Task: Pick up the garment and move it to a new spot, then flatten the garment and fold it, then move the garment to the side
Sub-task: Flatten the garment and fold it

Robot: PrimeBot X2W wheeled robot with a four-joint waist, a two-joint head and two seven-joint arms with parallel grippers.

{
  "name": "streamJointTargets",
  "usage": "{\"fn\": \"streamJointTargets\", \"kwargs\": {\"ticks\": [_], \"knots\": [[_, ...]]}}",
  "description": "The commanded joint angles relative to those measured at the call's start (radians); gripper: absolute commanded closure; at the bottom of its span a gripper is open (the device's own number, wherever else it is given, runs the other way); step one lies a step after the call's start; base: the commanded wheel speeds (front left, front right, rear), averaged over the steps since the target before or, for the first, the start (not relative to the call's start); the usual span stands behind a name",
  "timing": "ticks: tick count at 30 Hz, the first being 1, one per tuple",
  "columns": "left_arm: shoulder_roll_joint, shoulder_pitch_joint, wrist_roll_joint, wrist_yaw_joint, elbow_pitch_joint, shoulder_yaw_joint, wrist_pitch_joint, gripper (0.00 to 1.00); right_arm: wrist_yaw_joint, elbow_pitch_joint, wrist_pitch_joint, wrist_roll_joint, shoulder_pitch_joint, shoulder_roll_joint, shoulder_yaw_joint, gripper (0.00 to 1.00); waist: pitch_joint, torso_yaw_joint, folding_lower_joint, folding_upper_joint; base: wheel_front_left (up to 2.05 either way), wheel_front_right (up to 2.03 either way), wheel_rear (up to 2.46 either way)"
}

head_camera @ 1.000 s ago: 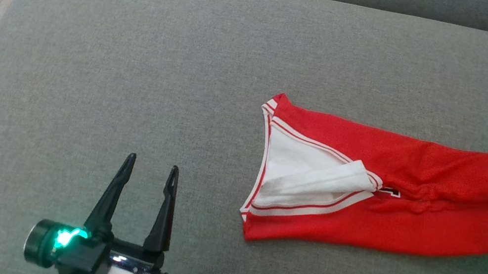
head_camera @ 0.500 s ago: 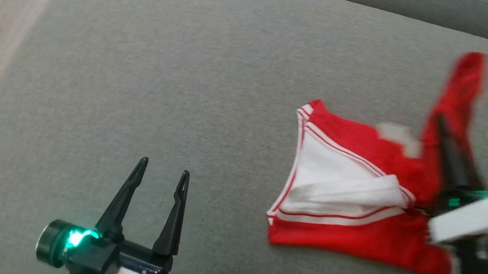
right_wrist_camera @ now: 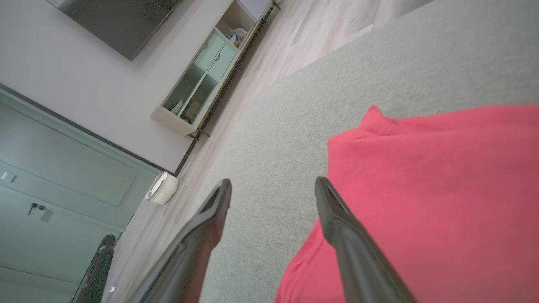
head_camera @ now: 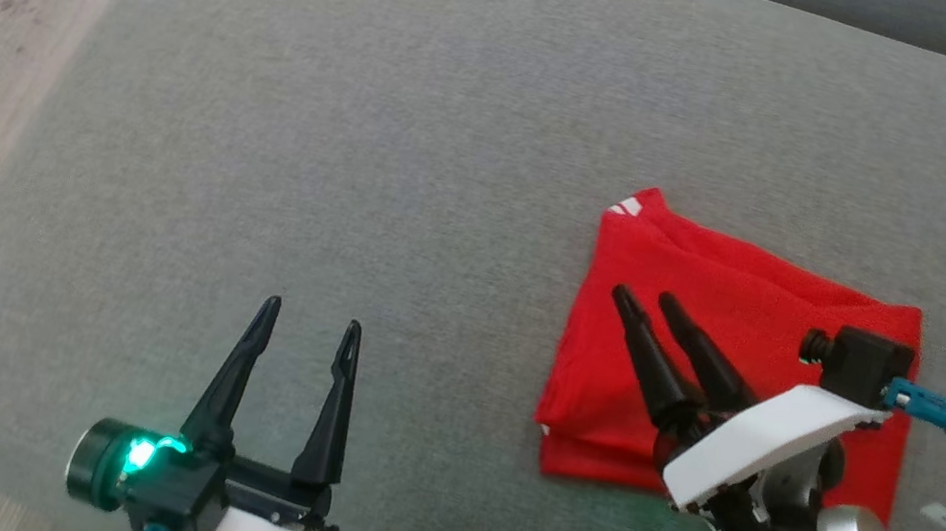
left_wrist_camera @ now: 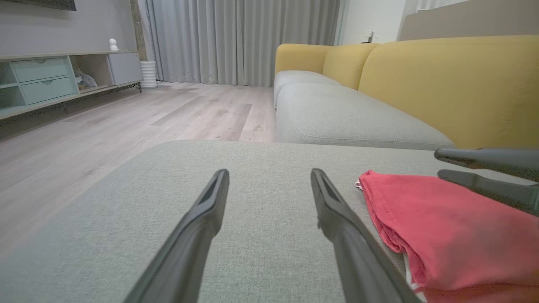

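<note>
Garment point(head_camera: 748, 304) lies folded, red rect., on grey cushion point(head_camera: 367, 91). R gripper point(head_camera: 643, 296) over garment's left part, fingers apart, nothing held; contact w/ cloth unclear. L gripper point(head_camera: 312, 313) well left of garment, fingers apart, empty.

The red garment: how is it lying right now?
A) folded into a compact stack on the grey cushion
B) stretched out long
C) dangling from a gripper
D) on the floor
A: the red garment lies doubled over in layers on the grey cushion, and the right gripper over it has its fingers apart, gripping nothing.
</note>
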Motion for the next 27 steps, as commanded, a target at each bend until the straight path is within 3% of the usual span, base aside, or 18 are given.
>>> {"fn": "streamJointTargets", "kwargs": {"ticks": [1,6,10,17,22,27], "knots": [[-0.012,-0.044,0.013,-0.006,-0.029,0.042,-0.01,0.0,-0.001,-0.04,-0.021,-0.023,-0.052,0.008,0.02,0.0,-0.007,-0.019,0.0,0.0,0.0,0.0,0.0],[-0.016,-0.042,0.015,-0.014,-0.022,0.064,-0.01,0.0,-0.001,-0.076,-0.122,-0.141,-0.065,-0.017,-0.036,0.0,-0.046,-0.073,0.0,0.0,0.0,0.0,0.0],[-0.018,-0.031,0.002,-0.02,-0.012,0.086,-0.01,0.0,-0.001,-0.091,-0.245,-0.202,-0.038,-0.077,-0.078,0.0,-0.091,-0.121,0.0,0.0,0.0,0.0,0.0],[-0.021,0.026,-0.043,-0.023,0.06,0.112,-0.01,0.0,-0.001,0.034,-0.497,-0.439,0.088,-0.117,-0.115,0.0,-0.2,-0.19,0.0,0.0,0.0,0.0,0.0],[-0.022,0.046,-0.064,-0.037,0.092,0.121,-0.01,0.0,-0.001,0.135,-0.594,-0.564,0.192,-0.063,-0.167,0.0,-0.246,-0.203,0.0,0.0,0.0,0.0,0.0],[-0.021,0.066,-0.046,-0.05,0.117,0.139,-0.01,0.0,-0.001,0.092,-0.596,-0.631,0.262,-0.028,-0.19,0.0,-0.271,-0.219,0.0,0.0,0.0,0.0,0.0]]}}
